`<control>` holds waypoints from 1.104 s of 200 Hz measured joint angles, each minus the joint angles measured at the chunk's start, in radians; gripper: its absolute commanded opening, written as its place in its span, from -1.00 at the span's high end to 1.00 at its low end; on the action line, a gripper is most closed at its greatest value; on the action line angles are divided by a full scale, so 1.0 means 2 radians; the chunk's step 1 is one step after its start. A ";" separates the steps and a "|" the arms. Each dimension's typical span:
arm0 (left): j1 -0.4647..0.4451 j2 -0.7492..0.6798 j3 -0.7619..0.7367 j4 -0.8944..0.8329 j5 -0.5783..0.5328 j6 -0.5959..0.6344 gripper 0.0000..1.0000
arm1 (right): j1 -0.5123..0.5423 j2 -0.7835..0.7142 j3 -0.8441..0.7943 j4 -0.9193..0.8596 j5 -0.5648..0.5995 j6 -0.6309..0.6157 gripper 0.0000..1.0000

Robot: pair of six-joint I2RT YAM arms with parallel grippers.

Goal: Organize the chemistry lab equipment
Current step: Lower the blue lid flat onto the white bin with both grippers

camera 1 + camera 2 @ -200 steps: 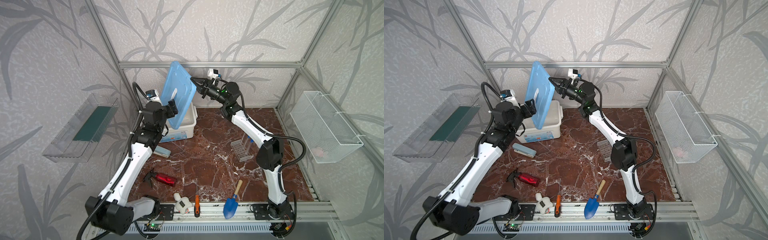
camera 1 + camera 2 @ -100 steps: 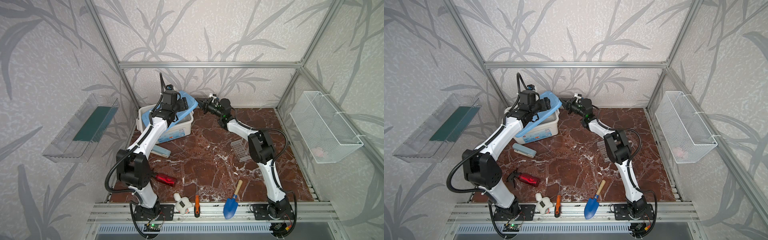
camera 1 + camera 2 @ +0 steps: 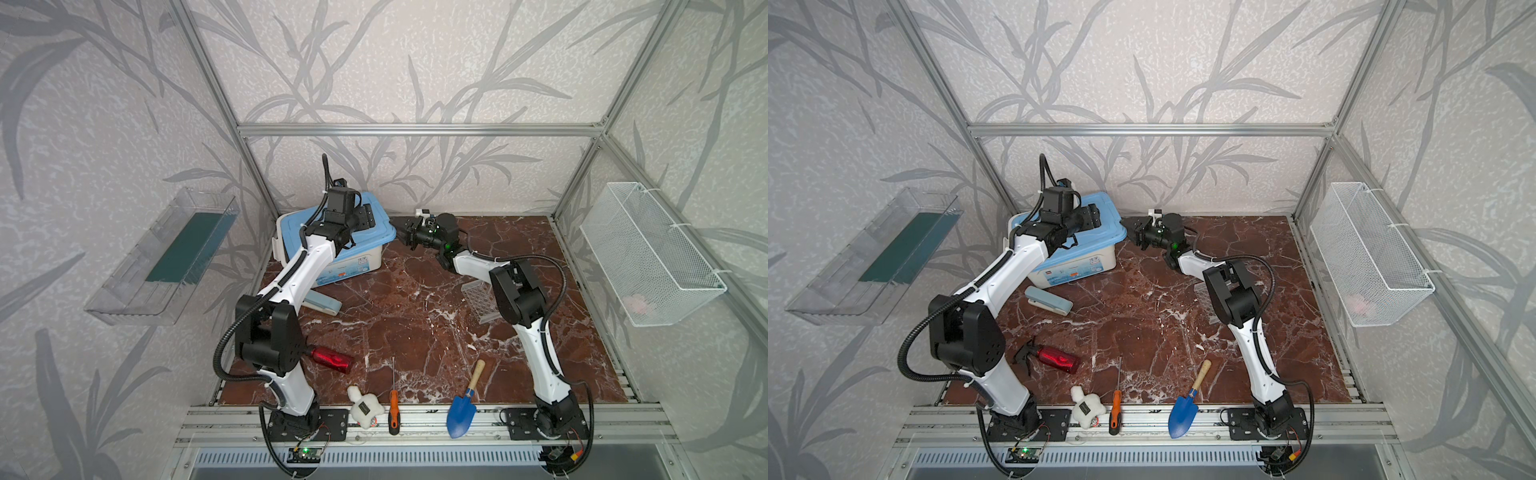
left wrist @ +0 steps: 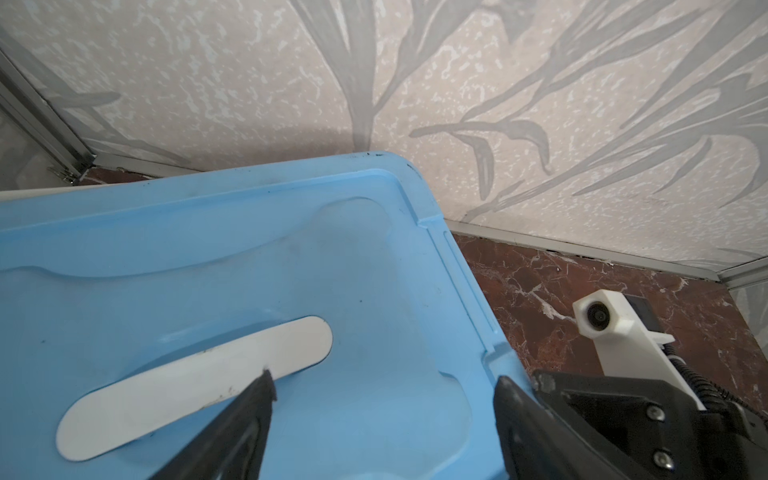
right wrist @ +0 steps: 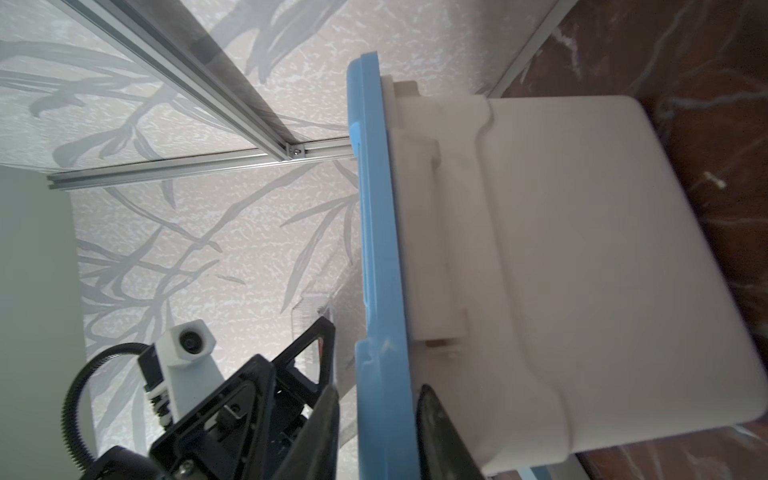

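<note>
The clear grid rack [image 3: 482, 301] stands on the marble floor at the right, partly hidden behind my right arm [image 3: 1208, 305]. A blue lid [image 3: 380, 235] lies flat on the white storage box [image 3: 353, 262] at the back left. My left gripper [image 3: 365, 218] hovers open just over the lid [image 4: 208, 249], beside its white handle strip [image 4: 187, 386], holding nothing. My right gripper [image 3: 401, 228] straddles the lid's rim [image 5: 376, 249] at the box's right end. Its jaws are parted, with a gap beside the rim.
A blue-grey stapler [image 3: 326, 303] lies in front of the box. A red spray bottle [image 3: 330, 359], white plush toy [image 3: 365, 409], orange-handled screwdriver [image 3: 393, 409] and blue trowel [image 3: 463, 409] line the front edge. A wire basket [image 3: 648, 257] hangs right, a clear tray [image 3: 166, 257] left.
The lid, held upright above the box a second ago, has come down flat onto it. Both arms dropped low with it, and the right gripper's jaws have parted from the rim.
</note>
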 measured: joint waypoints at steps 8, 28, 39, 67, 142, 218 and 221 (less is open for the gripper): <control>0.000 -0.002 0.000 -0.004 -0.002 0.000 -0.68 | 0.000 -0.001 0.001 -0.016 -0.005 -0.016 0.21; 0.001 -0.009 0.000 -0.021 -0.011 0.000 -0.68 | -0.001 -0.009 0.005 -0.075 -0.012 -0.068 0.09; 0.004 -0.016 0.001 -0.035 -0.016 0.000 -0.67 | -0.001 -0.019 0.010 -0.119 -0.014 -0.105 0.06; 0.022 -0.044 0.007 -0.078 -0.031 0.001 -0.67 | -0.001 -0.045 0.048 -0.257 -0.009 -0.210 0.01; 0.066 -0.137 -0.044 -0.152 -0.101 0.006 -0.72 | 0.018 -0.056 0.187 -0.532 0.016 -0.417 -0.10; 0.108 -0.149 -0.112 -0.182 -0.159 0.001 -0.81 | 0.041 0.042 0.424 -0.715 0.048 -0.531 0.01; 0.109 -0.149 -0.113 -0.182 -0.161 0.001 -0.81 | 0.042 0.046 0.431 -0.722 0.050 -0.535 0.01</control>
